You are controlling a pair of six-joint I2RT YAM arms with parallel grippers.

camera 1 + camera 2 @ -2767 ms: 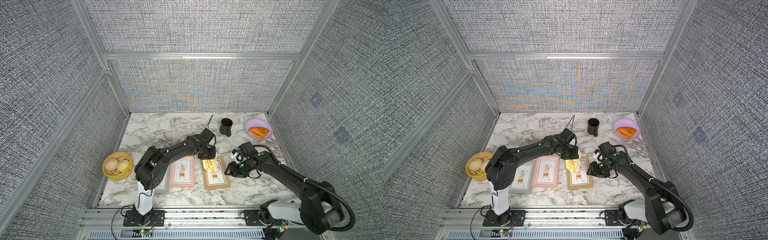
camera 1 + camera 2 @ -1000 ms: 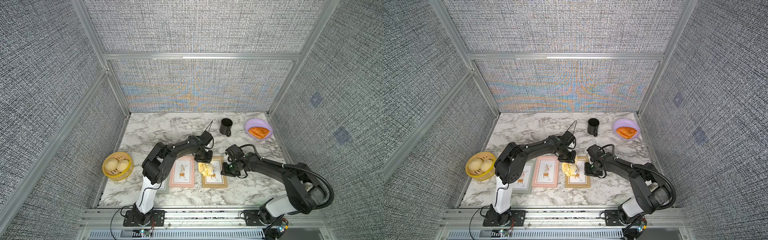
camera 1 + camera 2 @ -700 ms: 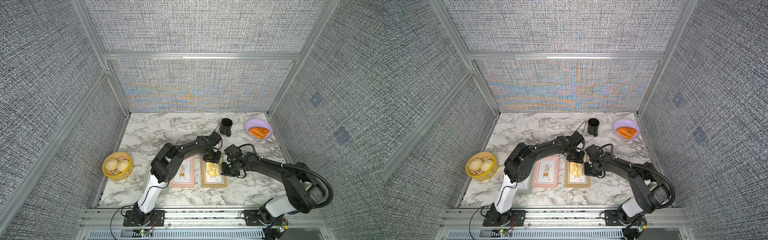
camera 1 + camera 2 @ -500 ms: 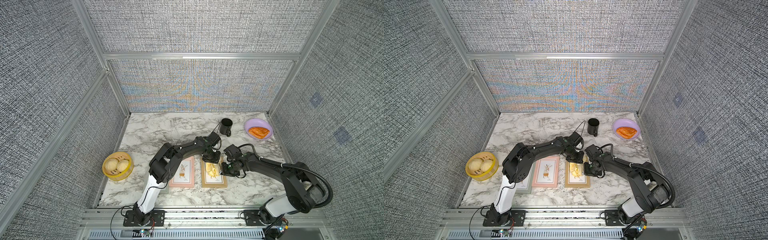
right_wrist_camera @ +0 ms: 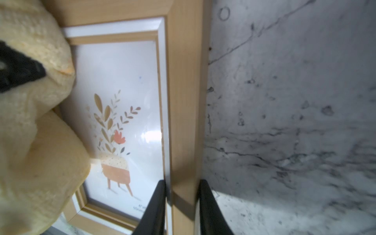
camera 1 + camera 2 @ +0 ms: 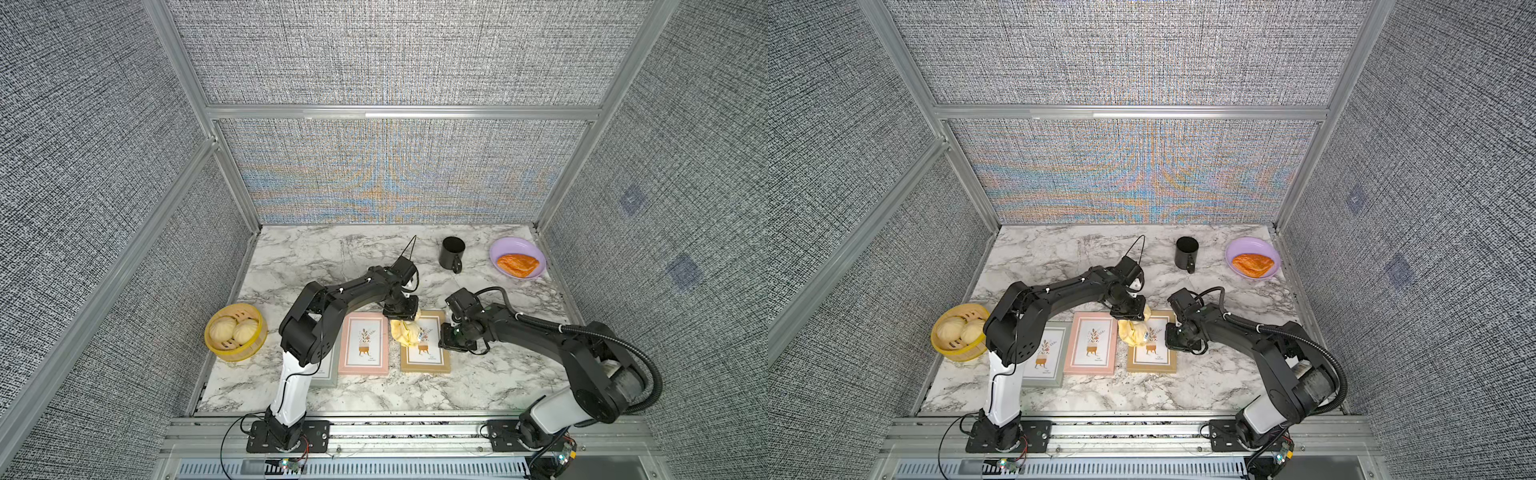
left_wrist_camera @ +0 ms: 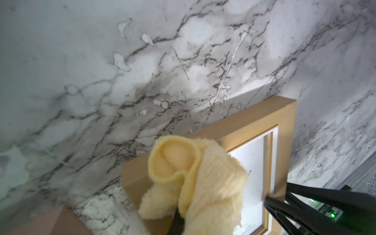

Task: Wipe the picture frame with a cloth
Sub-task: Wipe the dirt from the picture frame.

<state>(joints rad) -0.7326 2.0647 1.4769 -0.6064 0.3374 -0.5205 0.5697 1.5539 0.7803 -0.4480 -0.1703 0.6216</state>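
The picture frame, light wood with a plant print, lies flat at the table's front centre in both top views. A bunched pale-yellow cloth rests on its far left corner. My left gripper stands over it, shut on the cloth; only a dark bit of one finger shows under the fabric. My right gripper is shut on the frame's right side rail, one finger on the glass side and the other on the table side.
A pink frame and a grey-green frame, partly under my left arm, lie left of the wooden one. A bamboo steamer with two buns stands at the left. A black mug and a purple plate with a pastry sit at the back right.
My left gripper swept the cloth right across the frame's glass, then back left to the far left corner. My right gripper took hold of the frame's right rail.
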